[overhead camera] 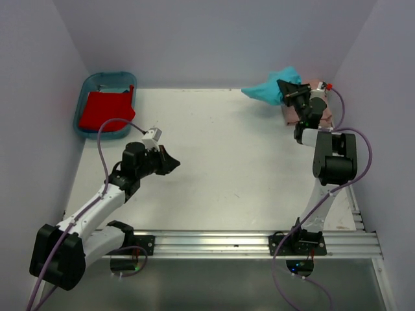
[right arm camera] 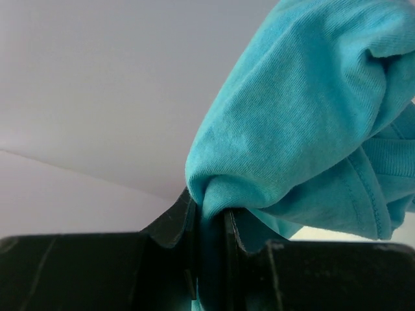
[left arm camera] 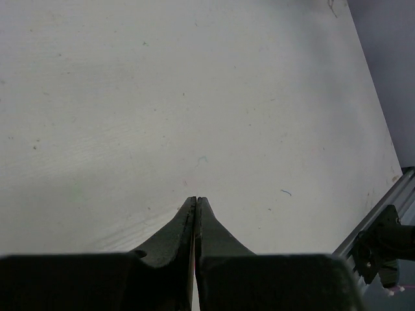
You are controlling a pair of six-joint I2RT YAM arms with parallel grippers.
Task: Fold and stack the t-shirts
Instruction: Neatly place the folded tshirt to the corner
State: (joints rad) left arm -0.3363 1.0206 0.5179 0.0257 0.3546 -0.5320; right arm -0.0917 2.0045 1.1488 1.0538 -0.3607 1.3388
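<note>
My right gripper [overhead camera: 290, 92] is shut on a bunched fold of the turquoise t-shirt [overhead camera: 267, 91] at the table's back right corner. In the right wrist view the turquoise t-shirt [right arm camera: 305, 110] bulges out from between that gripper [right arm camera: 211, 208] and hangs to the right. A pale pink t-shirt [overhead camera: 323, 111] lies under the right arm, mostly hidden. The red t-shirt [overhead camera: 104, 110] lies crumpled in the blue tub [overhead camera: 88, 85] at the back left. Over the bare white table [overhead camera: 227, 149], left of centre, my left gripper [overhead camera: 174, 162] is shut with nothing in it; its fingertips [left arm camera: 196, 199] meet above the table [left arm camera: 194, 97].
Pale walls close in the table at the back and both sides. An aluminium rail [overhead camera: 246, 243] carrying both arm bases runs along the near edge. The right arm's base [left arm camera: 382, 246] shows at the lower right of the left wrist view.
</note>
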